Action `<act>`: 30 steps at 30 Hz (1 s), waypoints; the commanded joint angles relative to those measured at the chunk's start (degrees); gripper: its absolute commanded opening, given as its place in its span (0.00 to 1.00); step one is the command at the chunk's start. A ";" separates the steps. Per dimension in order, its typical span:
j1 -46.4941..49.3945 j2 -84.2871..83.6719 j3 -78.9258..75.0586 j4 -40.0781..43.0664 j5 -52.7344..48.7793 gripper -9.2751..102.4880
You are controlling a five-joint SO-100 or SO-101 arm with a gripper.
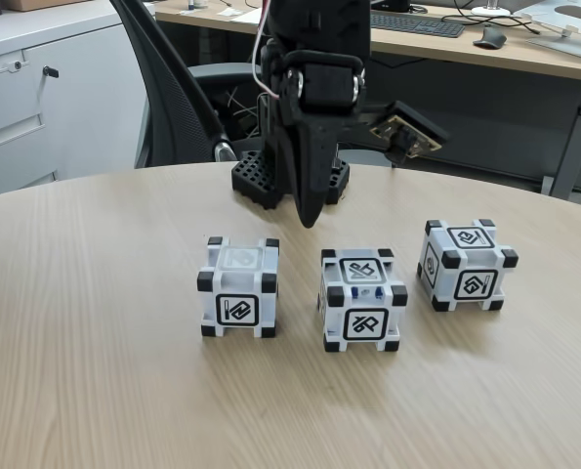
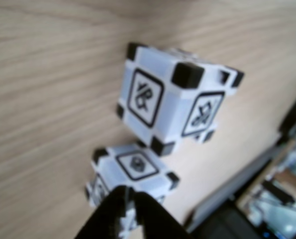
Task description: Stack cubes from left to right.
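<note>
Three white cubes with black corners stand in a row on the wooden table in the fixed view: the left cube [image 1: 238, 288], the middle cube [image 1: 363, 298] and the right cube [image 1: 466, 264], none touching. My black gripper [image 1: 310, 217] hangs above the table behind the gap between the left and middle cubes, fingers together and pointing down, holding nothing. The wrist view shows two cubes: a large one [image 2: 172, 99] and a lower one [image 2: 135, 172] just beyond my gripper [image 2: 130, 211]. It is shut.
The black perforated base block [image 1: 263, 181] sits behind the gripper at the table's far edge. An office chair [image 1: 178, 98] and a desk with a keyboard [image 1: 417, 21] stand beyond the table. Bare wood lies in front of the cubes.
</note>
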 commanded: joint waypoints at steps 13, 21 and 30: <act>-0.09 0.18 -0.18 0.18 -0.97 0.09; -0.09 0.18 -0.18 0.18 -0.97 0.08; -0.09 0.18 -0.18 0.18 -1.23 0.08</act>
